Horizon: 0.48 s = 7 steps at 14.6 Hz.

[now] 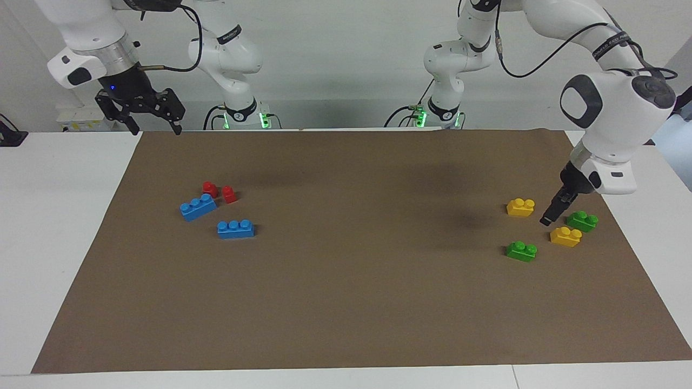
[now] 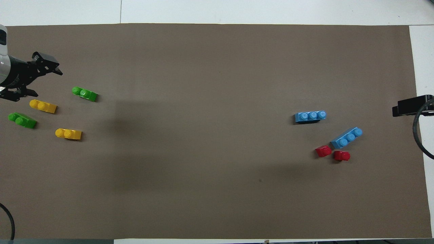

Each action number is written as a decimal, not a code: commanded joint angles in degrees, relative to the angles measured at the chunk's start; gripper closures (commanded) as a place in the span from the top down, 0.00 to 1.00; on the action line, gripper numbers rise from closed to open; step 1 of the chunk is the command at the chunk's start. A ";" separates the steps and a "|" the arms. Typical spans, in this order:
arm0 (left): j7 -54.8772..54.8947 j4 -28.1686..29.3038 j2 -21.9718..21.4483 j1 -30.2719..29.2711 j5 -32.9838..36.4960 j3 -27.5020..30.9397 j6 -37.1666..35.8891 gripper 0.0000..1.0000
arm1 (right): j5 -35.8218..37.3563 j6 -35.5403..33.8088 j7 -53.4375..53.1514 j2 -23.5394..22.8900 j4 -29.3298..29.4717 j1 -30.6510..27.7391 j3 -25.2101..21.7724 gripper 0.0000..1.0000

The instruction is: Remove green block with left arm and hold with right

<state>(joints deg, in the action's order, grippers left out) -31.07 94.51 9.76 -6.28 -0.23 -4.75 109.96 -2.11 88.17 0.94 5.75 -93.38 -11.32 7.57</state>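
At the right of the facing view the left tool (image 1: 547,219) hangs wide and empty above two loose green blocks (image 1: 521,251), neither gripped, while the right tool (image 1: 141,109) waits wide at upper left.

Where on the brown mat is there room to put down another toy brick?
The wide middle of the brown mat is bare, between the blue bricks and the green block. It is crowded at the left arm's end, where green and yellow bricks cluster, and around the red bricks.
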 commanded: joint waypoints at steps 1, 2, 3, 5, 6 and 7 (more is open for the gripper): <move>8.89 0.23 -4.65 0.57 0.93 -0.69 -4.82 1.00 | 1.23 0.69 1.61 0.49 -0.31 -0.99 0.60 1.00; 13.80 0.23 -6.41 0.57 0.93 -1.39 -7.10 1.00 | 1.23 0.69 1.52 0.49 -0.40 -0.99 0.60 1.00; 17.85 0.32 -8.25 0.57 0.85 -1.49 -9.21 1.00 | 1.23 0.60 1.00 0.49 -0.40 -0.99 0.60 1.00; 22.09 0.23 -10.63 0.57 0.85 -2.36 -13.44 1.00 | 1.15 0.43 -0.85 0.49 -0.40 -0.99 0.52 1.00; 23.93 0.49 -12.03 0.57 0.76 -2.80 -14.67 1.00 | 1.15 0.43 -0.77 0.49 -0.40 -0.99 0.60 1.00; 25.87 0.67 -13.18 0.57 0.76 -2.90 -15.90 1.00 | 1.23 0.52 -0.77 0.49 -0.40 -0.99 0.52 1.00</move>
<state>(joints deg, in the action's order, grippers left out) -9.45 94.35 -0.68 -6.16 -0.22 -7.44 96.88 -2.11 88.17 0.84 5.75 -93.38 -11.62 7.56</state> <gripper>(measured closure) 0.000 0.000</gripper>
